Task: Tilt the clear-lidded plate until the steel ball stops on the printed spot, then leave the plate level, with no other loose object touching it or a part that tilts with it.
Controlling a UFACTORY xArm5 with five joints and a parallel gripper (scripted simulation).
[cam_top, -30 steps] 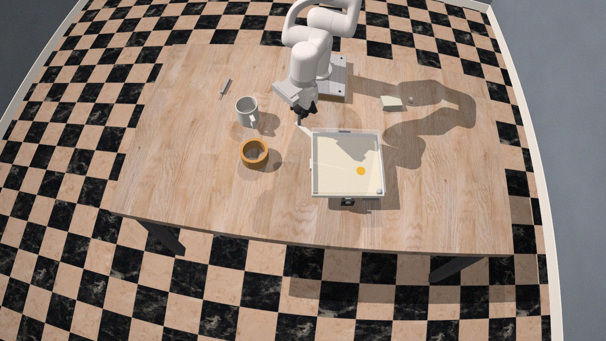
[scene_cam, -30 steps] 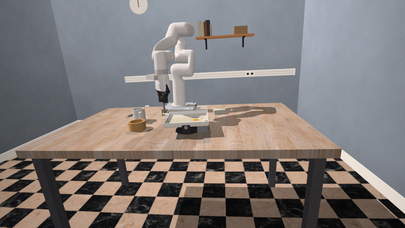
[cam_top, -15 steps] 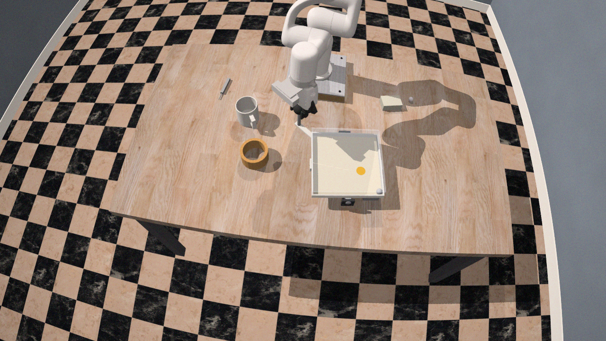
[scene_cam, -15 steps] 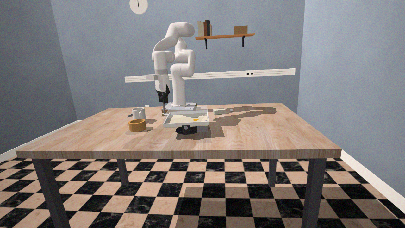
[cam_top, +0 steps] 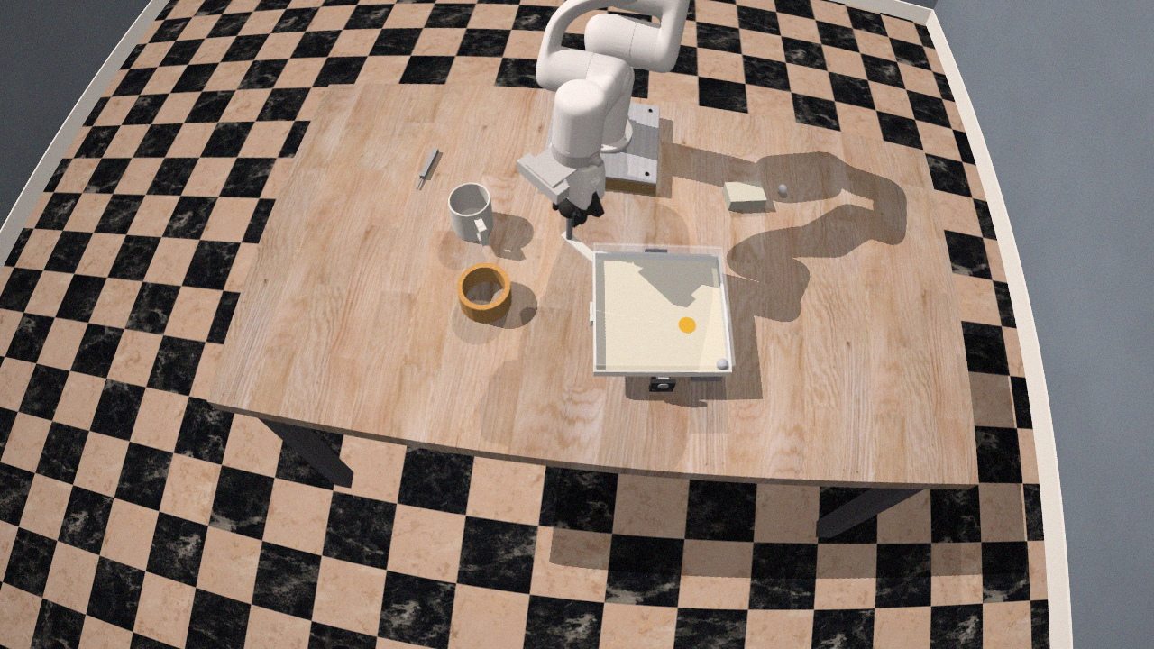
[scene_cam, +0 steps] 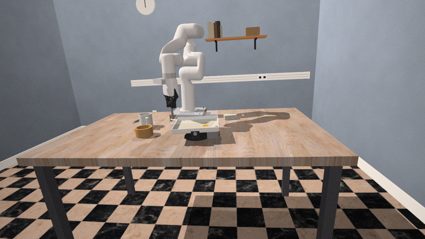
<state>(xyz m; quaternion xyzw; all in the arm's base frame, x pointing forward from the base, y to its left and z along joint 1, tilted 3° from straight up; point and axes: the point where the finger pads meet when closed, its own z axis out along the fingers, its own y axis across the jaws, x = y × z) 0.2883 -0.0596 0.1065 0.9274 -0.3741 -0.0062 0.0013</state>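
Observation:
The square clear-lidded plate [cam_top: 657,310] sits on a dark pivot base [cam_top: 662,386] at mid table. Its cream floor carries the printed orange spot [cam_top: 686,324]. The steel ball [cam_top: 722,363] rests in the near right corner, apart from the spot. My gripper [cam_top: 574,217] hangs just beyond the plate's far left corner, shut on a thin upright handle post [cam_top: 569,232] joined to that corner by a white tab. In the front view the gripper [scene_cam: 171,106] grips the post [scene_cam: 171,114] above the plate [scene_cam: 196,124], whose left side looks slightly lower.
A white mug [cam_top: 470,211] and an orange ring [cam_top: 484,292] stand left of the plate. A thin grey tool [cam_top: 427,167] lies farther back left. A beige block [cam_top: 745,196] and a small grey ball [cam_top: 782,187] lie at the back right. The arm's base is behind the plate.

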